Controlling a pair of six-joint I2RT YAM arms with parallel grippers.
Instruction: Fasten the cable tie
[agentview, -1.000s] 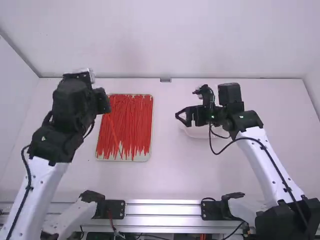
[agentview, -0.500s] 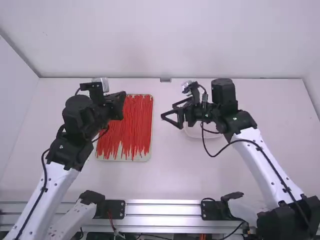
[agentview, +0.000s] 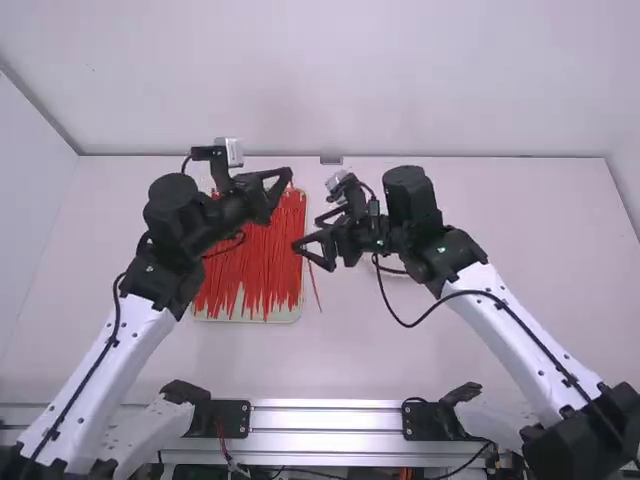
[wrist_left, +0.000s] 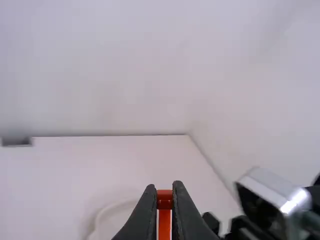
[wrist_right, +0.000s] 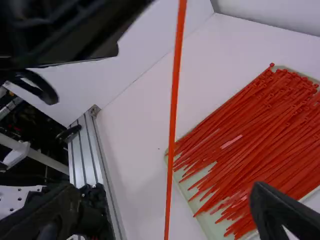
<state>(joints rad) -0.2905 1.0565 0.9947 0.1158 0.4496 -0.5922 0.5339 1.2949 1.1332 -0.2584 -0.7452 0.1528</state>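
My left gripper (agentview: 283, 182) is raised above the far right corner of the tray and is shut on one red cable tie (agentview: 314, 290). In the left wrist view the tie (wrist_left: 164, 202) sits pinched between the two black fingers. Its long tail hangs down past the tray's right edge toward the table. My right gripper (agentview: 318, 245) stands open right beside that hanging tail, facing left. In the right wrist view the tie (wrist_right: 174, 115) runs straight through the wide gap between the fingers and touches neither.
A flat tray (agentview: 245, 318) with a pile of several red cable ties (agentview: 255, 265) lies left of the middle. A shallow white dish (wrist_left: 107, 216) sits on the table under the right arm. Bare table lies at the front and far right.
The left arm has swung to the right, carrying one tie. The right gripper has moved left from over the dish to the hanging tie.
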